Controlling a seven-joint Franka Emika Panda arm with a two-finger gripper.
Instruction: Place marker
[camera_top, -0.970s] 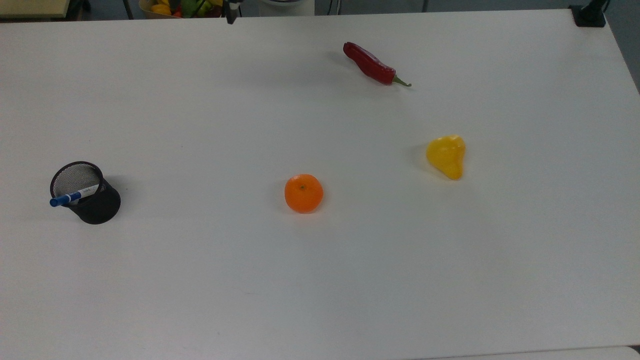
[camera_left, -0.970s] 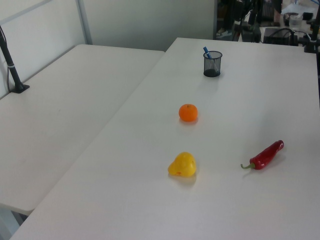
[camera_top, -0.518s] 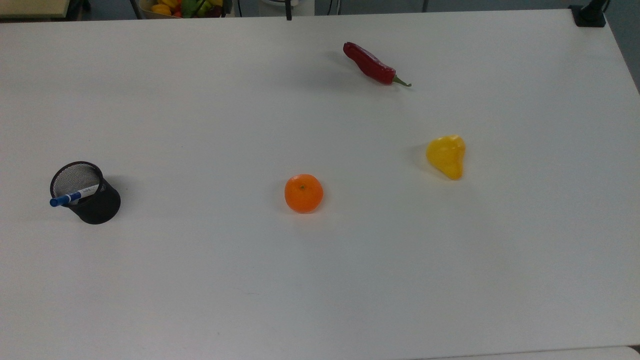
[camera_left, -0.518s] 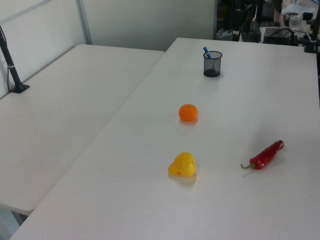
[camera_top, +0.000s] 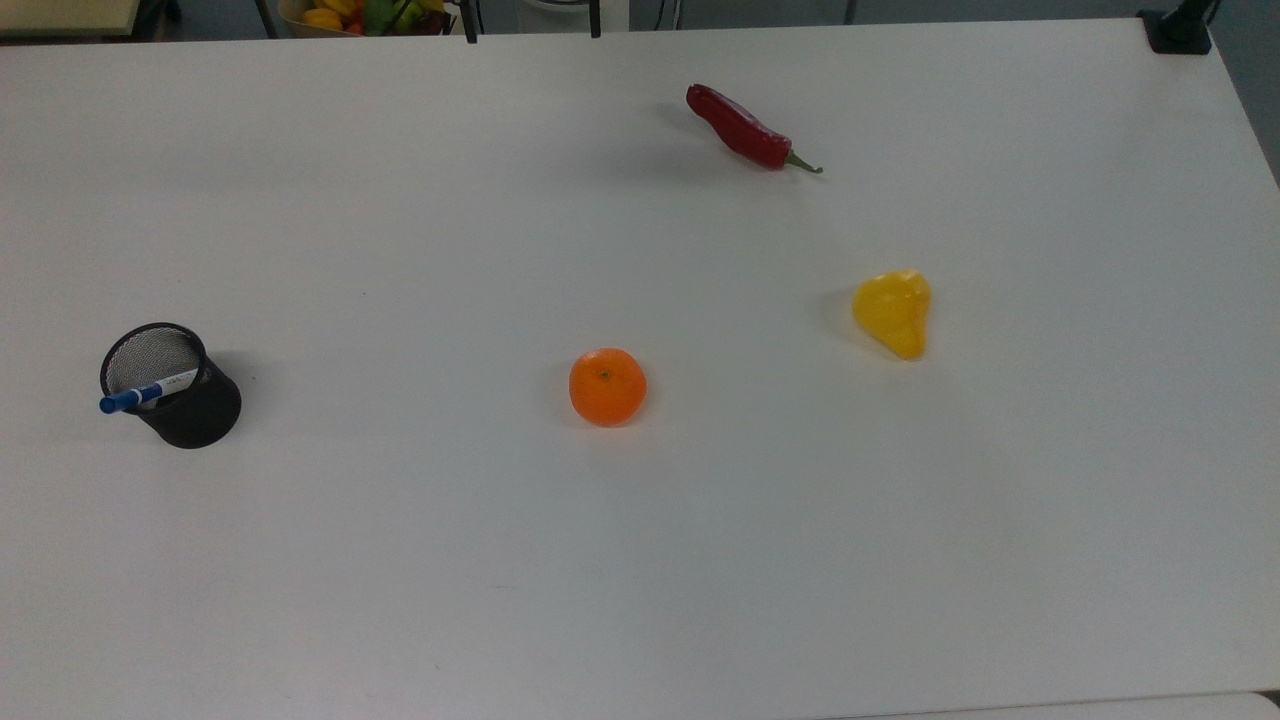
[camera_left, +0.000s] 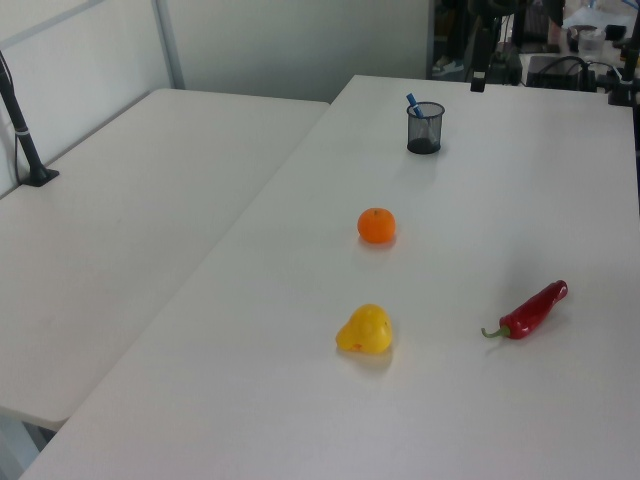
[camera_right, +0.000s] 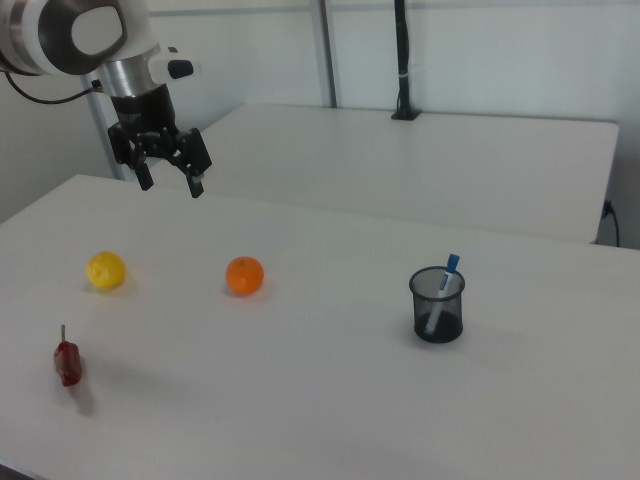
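We see the marker (camera_top: 148, 391) standing tilted in the black mesh cup (camera_top: 190, 410), blue cap up and leaning over the rim, near the top view's left edge of the desk (camera_top: 400, 560). Our gripper (camera_right: 168, 174) hangs spread wide and empty, high above the desk, well apart from the cup. On the open desk lie an orange (camera_top: 607, 386), a yellow pear (camera_top: 893, 312) and a red chili (camera_top: 742, 130), none touching the cup.

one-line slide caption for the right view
Open gripper above table; marker in mesh cup, orange mid-table.
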